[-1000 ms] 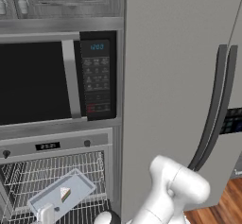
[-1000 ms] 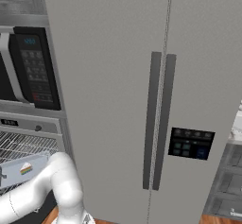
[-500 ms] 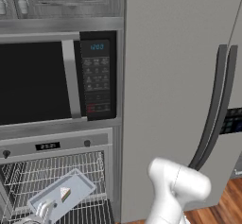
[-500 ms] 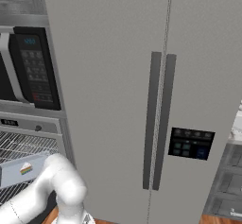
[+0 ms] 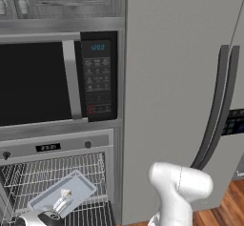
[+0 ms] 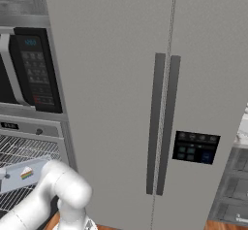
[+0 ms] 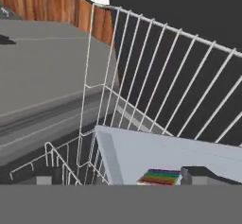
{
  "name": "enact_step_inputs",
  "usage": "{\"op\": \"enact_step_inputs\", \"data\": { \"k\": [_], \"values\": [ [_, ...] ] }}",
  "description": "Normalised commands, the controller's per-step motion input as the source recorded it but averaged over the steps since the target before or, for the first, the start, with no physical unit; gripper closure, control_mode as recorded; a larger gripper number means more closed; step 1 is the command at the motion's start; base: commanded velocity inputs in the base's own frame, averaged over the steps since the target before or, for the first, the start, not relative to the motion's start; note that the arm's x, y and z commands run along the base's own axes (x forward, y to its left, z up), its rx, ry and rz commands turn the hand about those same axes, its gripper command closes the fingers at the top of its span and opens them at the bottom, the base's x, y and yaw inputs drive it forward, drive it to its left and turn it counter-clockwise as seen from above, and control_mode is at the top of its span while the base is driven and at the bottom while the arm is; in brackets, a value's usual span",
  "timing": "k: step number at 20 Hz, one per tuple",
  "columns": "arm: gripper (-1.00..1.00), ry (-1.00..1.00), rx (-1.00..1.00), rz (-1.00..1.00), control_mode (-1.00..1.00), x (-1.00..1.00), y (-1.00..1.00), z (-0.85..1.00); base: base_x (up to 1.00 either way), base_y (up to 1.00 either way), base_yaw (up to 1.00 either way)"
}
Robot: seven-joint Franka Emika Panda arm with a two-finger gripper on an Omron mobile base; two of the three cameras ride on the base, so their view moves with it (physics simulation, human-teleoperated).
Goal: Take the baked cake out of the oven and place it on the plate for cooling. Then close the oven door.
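Observation:
The oven point(image 5: 47, 147) stands open with its wire racks point(image 5: 71, 170) showing. On a rack lies a pale blue-grey tray point(image 5: 71, 188) with a small slice of cake point(image 5: 65, 193) on it. The tray point(image 6: 14, 179) and the cake point(image 6: 26, 173) also show at the left of the right base view. My gripper point(image 7: 120, 180) is low at the tray's near edge and open, its tips wide apart. The rainbow-striped cake point(image 7: 159, 176) lies between them, nearer the right tip. The oven door point(image 7: 42, 67) is lowered, its dark inner face beneath the rack point(image 7: 156, 72).
A black-windowed microwave with a keypad point(image 5: 97, 77) sits above the oven. A tall steel fridge point(image 6: 160, 103) with dark handles stands to the right. My white elbow point(image 5: 178, 184) rises in front of the fridge. Wooden floor point(image 7: 42, 1) lies beyond the door.
My hand has shifted slightly, low at the front of the tray. The elbow has shifted slightly. The tray and cake stay on the rack.

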Motion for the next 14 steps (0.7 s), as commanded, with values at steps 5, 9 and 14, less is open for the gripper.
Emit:
{"op": "enact_step_inputs", "data": {
  "k": [5,9,14],
  "values": [
    [-1.00,0.09,0.35,-0.26,-1.00,-0.06,-0.24,0.45,0.00,0.00,0.00],
    [-1.00,0.01,0.37,-0.17,-1.00,-0.13,-0.30,0.39,0.00,0.00,0.00],
    [-1.00,-0.06,0.25,-0.10,-1.00,-0.34,-0.17,0.23,0.00,0.00,0.00]
  ]
}}
